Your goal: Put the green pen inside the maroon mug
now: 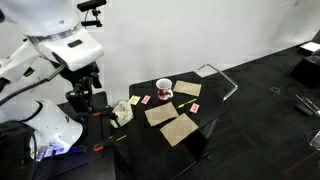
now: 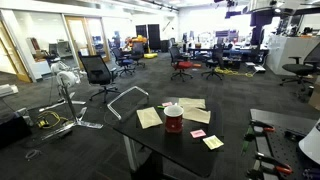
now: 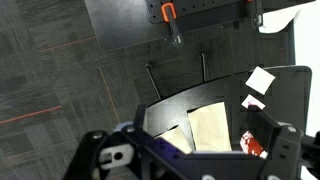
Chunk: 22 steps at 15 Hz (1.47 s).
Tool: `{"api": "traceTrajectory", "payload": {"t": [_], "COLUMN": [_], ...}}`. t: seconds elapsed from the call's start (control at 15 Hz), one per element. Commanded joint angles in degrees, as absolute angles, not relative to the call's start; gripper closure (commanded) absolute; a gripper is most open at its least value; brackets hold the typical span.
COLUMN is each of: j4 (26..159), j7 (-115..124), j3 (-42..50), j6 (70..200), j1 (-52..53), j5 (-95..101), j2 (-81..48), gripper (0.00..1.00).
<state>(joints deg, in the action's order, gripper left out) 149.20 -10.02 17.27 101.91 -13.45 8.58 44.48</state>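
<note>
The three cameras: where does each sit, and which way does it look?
In an exterior view: raised beside the table, facing the mug; the white arm shows at left.
In an exterior view: near the table, facing over the mug into the office; the arm shows at right.
Wrist view: on the arm, looking down at table and carpet; the open claw shows below.
Both exterior views share mug and papers.

Both exterior views on table, opposite sides — wrist view above it

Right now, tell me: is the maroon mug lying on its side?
No, the maroon mug stands upright on the black table, opening upward.
</note>
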Motion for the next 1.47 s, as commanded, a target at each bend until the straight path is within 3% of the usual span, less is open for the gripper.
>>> {"api": "traceTrajectory", "payload": {"t": [0.0,0.4,0.73,1.4], "j4": [149.11,148.67,146.79,133.18], "j7": [-10.21,-10.15,-11.55,-15.07], "j3": [17.01,16.58,15.17,11.04], "j6": [101.85,103.72,114.47,127.52], "j1": [-13.76,-12.7,-6.91,0.48], "j5": [8.38,7.69,4.24,-0.66], "j2": [44.37,43.49,38.11,14.68], "gripper": [0.0,0.0,0.0,0.0]}}
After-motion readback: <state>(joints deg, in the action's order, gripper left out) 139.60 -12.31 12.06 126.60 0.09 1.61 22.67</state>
